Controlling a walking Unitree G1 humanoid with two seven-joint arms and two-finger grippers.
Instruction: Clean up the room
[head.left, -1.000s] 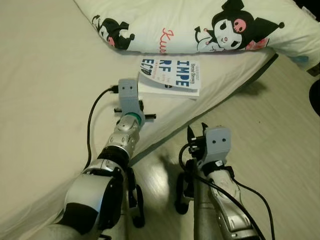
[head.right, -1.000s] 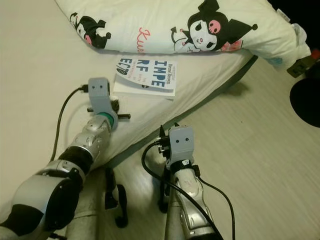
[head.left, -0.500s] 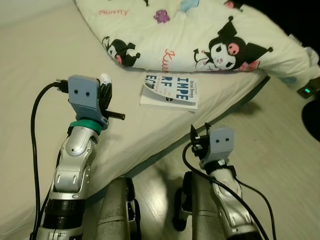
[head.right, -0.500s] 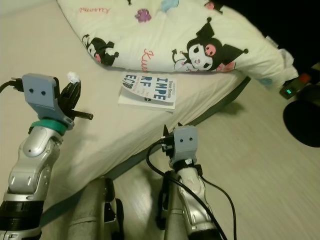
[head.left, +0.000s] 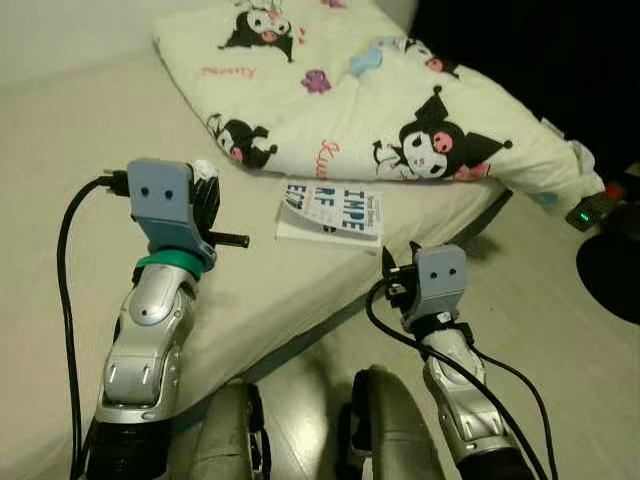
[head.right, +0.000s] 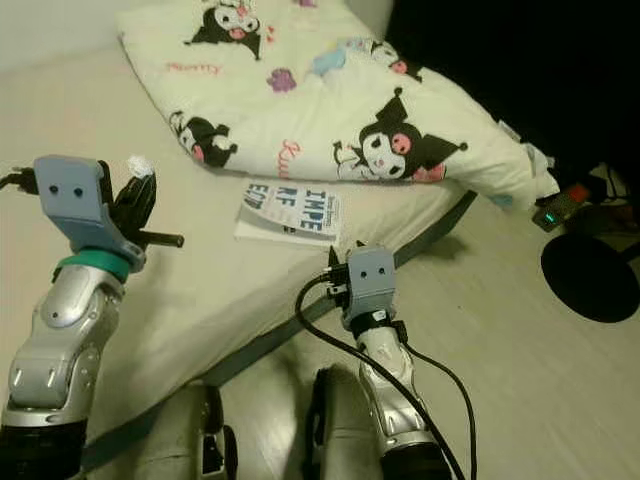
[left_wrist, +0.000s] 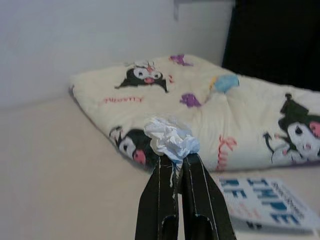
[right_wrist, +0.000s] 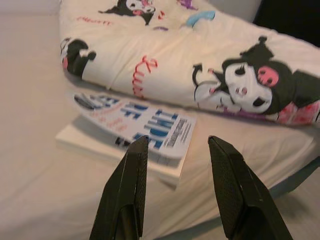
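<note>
Above the bed (head.left: 70, 150), at nine o'clock from the book (head.left: 331, 210), the left hand (left_wrist: 172, 162) had risen from the sheet with its fingers pinched tight on a crumpled white tissue (left_wrist: 171, 139), lifted clear of the bedding. That piece of litter was picked up; disposal remained. The right hand (right_wrist: 176, 150) hung wide open at five o'clock from the book, which lay against the cartoon-print comforter (head.left: 380, 110).

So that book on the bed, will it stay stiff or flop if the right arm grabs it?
The book looks like a thin paperback whose cover already curls up, so it would probably bend if gripped by one edge. It seems light. The right gripper is open, pointing toward it.
</note>
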